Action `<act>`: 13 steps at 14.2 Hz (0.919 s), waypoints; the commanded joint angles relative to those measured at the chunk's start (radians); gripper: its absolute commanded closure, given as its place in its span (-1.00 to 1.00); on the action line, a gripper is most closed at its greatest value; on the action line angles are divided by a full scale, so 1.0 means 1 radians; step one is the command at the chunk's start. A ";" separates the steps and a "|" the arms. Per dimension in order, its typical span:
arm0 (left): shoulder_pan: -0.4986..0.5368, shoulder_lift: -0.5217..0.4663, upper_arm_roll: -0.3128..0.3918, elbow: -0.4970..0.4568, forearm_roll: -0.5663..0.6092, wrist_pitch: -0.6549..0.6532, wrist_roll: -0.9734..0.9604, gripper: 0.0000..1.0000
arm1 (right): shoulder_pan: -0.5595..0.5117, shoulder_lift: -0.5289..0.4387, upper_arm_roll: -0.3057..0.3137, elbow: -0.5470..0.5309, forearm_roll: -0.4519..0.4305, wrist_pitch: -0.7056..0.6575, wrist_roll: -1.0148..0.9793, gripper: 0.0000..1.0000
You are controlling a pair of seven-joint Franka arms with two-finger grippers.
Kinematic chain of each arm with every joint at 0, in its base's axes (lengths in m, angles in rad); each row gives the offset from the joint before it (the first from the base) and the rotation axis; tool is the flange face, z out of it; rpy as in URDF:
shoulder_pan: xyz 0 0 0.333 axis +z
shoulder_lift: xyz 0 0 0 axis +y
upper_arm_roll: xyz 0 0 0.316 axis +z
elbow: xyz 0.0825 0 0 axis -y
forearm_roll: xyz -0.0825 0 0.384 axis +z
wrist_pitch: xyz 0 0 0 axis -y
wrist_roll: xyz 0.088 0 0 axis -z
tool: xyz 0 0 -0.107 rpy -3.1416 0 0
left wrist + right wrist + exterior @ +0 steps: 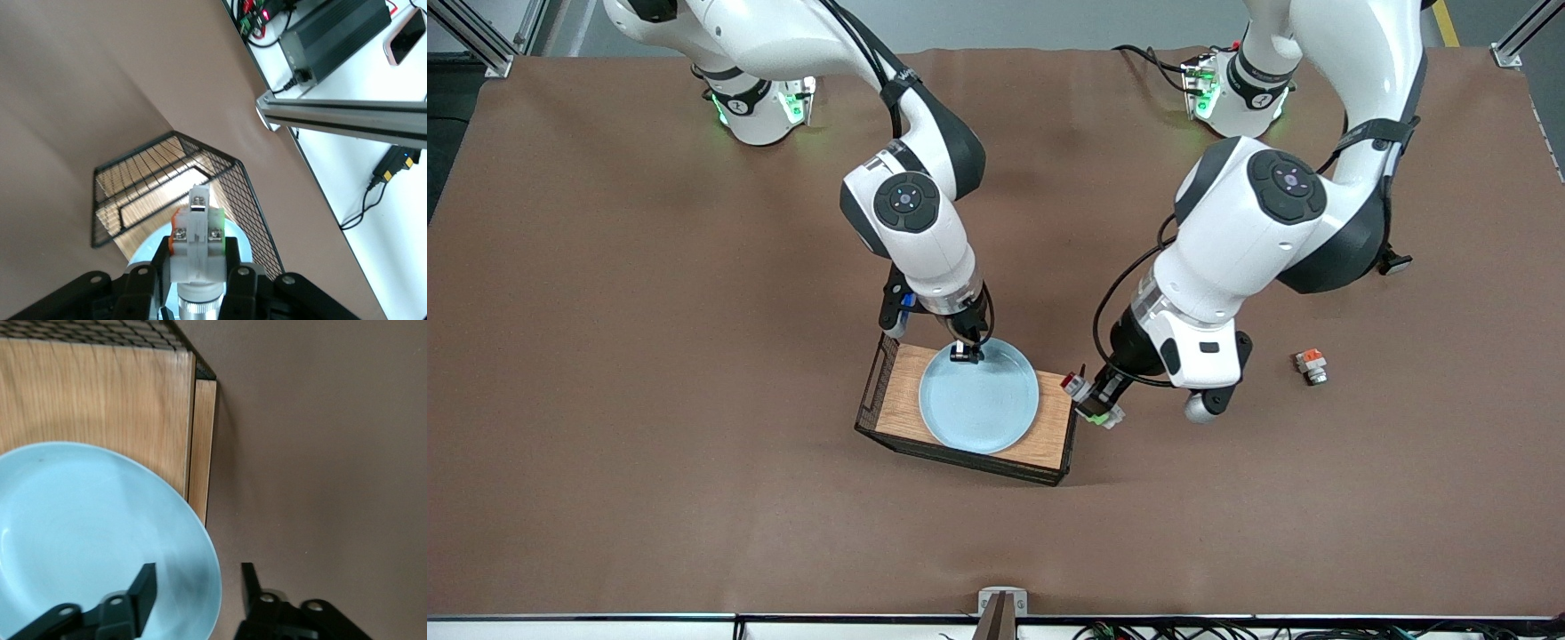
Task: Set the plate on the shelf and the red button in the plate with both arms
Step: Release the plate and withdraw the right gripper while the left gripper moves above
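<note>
Brown cloth covers the table (649, 373) edge to edge, with wide bare stretches toward both ends and along the edge nearest the front camera. Wooden tray (895, 400) with black mesh walls sits near the middle. Pale blue plate (978, 398) lies flat in the tray, filling most of the floor; its rim juts out past the tray's open edge nearest the arm bases. Bare wood shows at the tray's end toward the right arm and in the corners.

Right gripper (966, 352) is low over the plate's rim on the side nearest the bases. Fingers (143, 587) spread apart, 1 over the plate, 1 outside the rim, gripping nothing.

Left gripper (1096, 397) hangs just beside the tray's end wall toward the left arm, above the cloth. Fingers clamped on the red button, a whitish-grey stub with a green mark, held over the tray wall's edge.

1 small white part with an orange block (1311, 364) lies on the cloth, well apart, toward the left arm's end.
</note>
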 commanded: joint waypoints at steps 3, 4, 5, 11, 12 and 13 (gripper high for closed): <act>-0.071 0.033 0.009 -0.005 -0.001 0.094 -0.070 0.78 | -0.019 -0.062 0.006 0.040 0.002 -0.168 -0.197 -1.00; -0.094 0.047 0.012 -0.011 0.001 0.111 -0.076 0.78 | -0.035 -0.094 0.006 0.040 0.004 -0.244 -0.279 -1.00; -0.111 0.059 0.014 -0.011 0.016 0.128 -0.088 0.78 | -0.061 -0.129 0.009 0.038 0.011 -0.297 -0.367 -1.00; -0.164 0.129 0.014 -0.014 0.120 0.177 -0.134 0.77 | -0.290 -0.339 0.007 -0.002 0.080 -0.610 -1.039 -1.00; -0.171 0.136 0.012 -0.014 0.136 0.179 -0.136 0.77 | -0.336 -0.379 0.006 -0.034 0.085 -0.642 -1.160 -1.00; -0.180 0.147 0.012 -0.016 0.146 0.179 -0.136 0.77 | -0.369 -0.417 0.004 -0.069 0.085 -0.650 -1.249 -1.00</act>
